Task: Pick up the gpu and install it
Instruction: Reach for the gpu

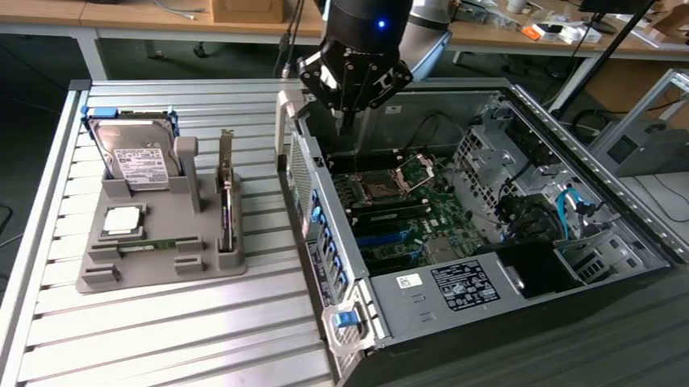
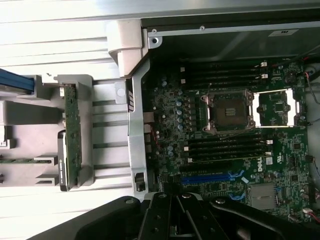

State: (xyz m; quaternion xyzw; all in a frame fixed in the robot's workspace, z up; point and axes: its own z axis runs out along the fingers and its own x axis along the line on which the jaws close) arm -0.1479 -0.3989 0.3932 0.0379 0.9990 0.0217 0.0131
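Observation:
The gpu (image 1: 226, 197) stands on edge in a slot of the grey holder (image 1: 161, 270), left of the open computer case in the exterior view. It is a thin dark card with a silver bracket at its upper end. The wrist view sees it edge-on as a green strip, the gpu (image 2: 73, 130). My gripper (image 1: 344, 121) hangs above the case's far left corner, over the motherboard (image 1: 398, 210), well apart from the card. Its fingers are shut with nothing between them. In the wrist view the gripper (image 2: 173, 210) is at the bottom edge, below the blue slots (image 2: 210, 176).
On the holder a silver hard drive (image 1: 138, 161) with a white label stands upright, with a square processor (image 1: 122, 219) and a narrow memory stick (image 1: 156, 244) in front. The case (image 1: 560, 266) has tall side walls, drive cages and blue cables. Everything rests on a ribbed metal table (image 1: 161, 339).

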